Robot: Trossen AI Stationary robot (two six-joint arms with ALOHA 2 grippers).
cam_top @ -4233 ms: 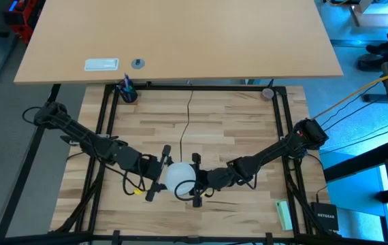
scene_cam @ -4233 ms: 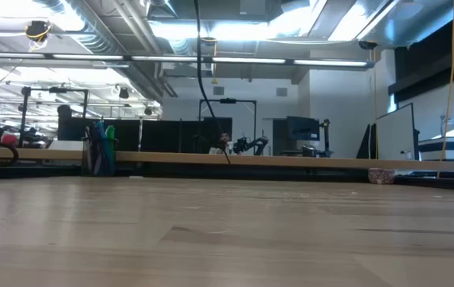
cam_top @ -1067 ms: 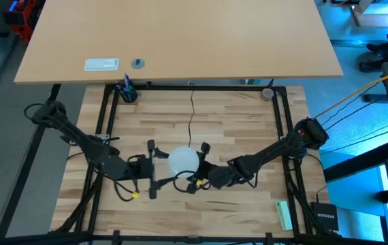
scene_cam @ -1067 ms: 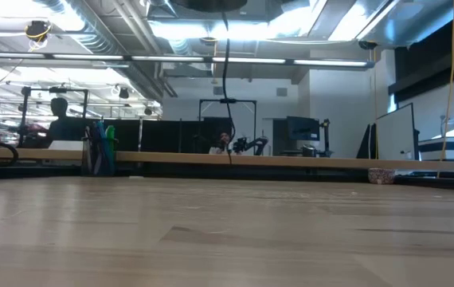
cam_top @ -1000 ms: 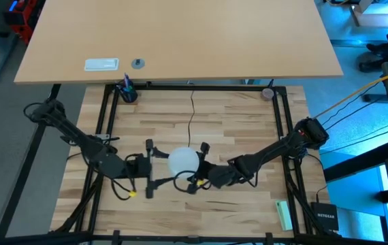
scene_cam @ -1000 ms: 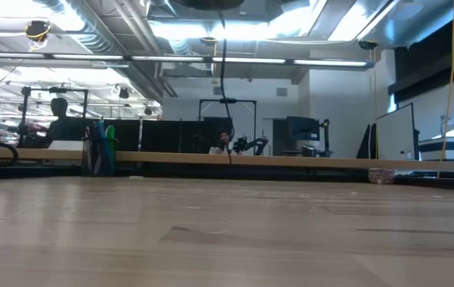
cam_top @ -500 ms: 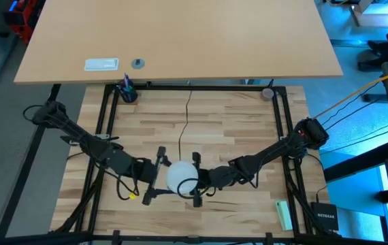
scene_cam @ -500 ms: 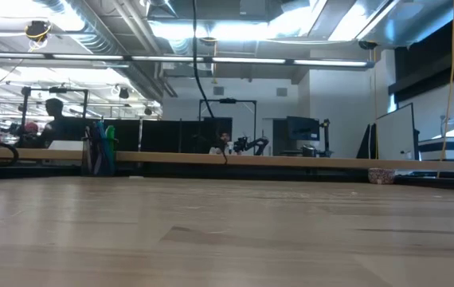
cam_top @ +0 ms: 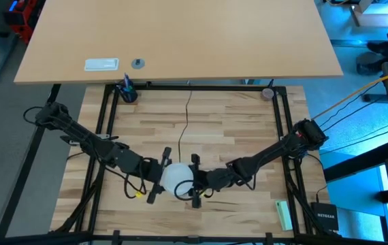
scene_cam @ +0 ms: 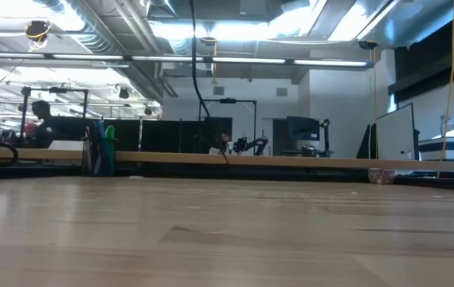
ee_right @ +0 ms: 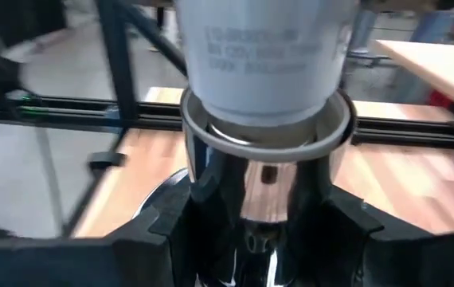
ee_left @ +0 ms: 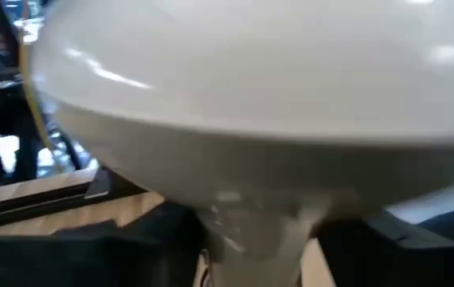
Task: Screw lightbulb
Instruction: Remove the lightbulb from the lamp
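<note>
The lightbulb (cam_top: 176, 177) sits in the lower centre of the high view, held above the wooden table (cam_top: 235, 122) between the two arms. In the left wrist view its frosted white globe (ee_left: 251, 80) fills most of the frame, narrowing to a pale neck. In the right wrist view the neck (ee_right: 264, 64), printed with grey text, enters a shiny metal socket (ee_right: 264, 159).

The left gripper (cam_top: 160, 175) reaches in from the left of the high view. Its two dark fingers stand spread, one above and one below the globe's left side; the views do not settle whether they touch the glass. The right gripper (cam_top: 195, 180) comes in from the right, and its dark fingers (ee_right: 175, 227) are clamped against both sides of the socket.

A thin black cord (cam_top: 186, 119) runs from the bulb area toward the top edge of the table. A dark cup of pens (cam_top: 126, 90) stands at the table's upper left corner. A green block (cam_top: 284, 214) lies at the lower right.
</note>
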